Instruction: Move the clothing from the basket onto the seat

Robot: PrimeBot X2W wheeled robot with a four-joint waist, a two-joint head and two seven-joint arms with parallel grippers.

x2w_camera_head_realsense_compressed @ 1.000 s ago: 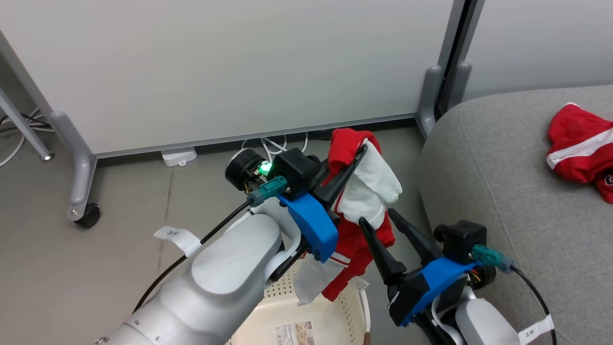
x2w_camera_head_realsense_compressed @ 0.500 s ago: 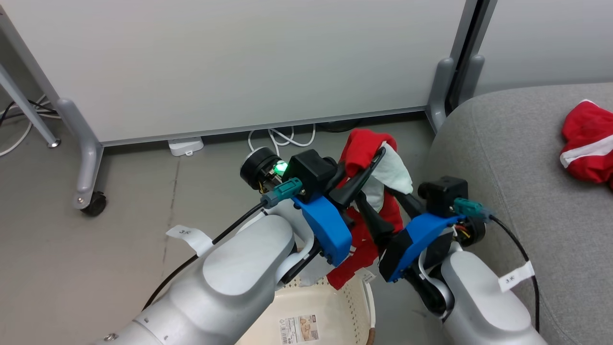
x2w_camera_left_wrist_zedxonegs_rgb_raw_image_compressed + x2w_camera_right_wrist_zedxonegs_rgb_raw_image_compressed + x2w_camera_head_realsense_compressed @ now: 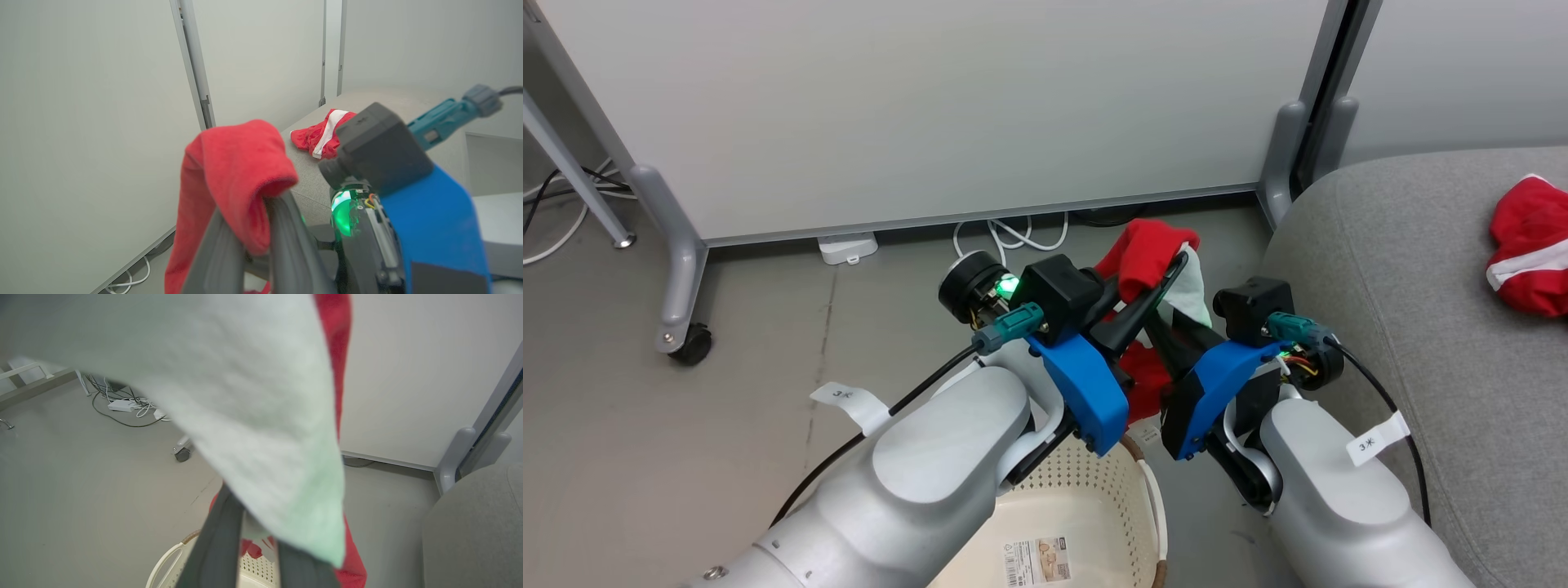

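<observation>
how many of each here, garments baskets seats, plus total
garments: 2, the held garment and the loose garment
basket: 1
seat: 1
total: 4

Bright, even room light; soft shadows on the grey floor (image 3: 686,425). Head view sharp. Right wrist view: red-and-white garment (image 3: 253,416) blurred close against the lens, lower edge tinged green.
</observation>
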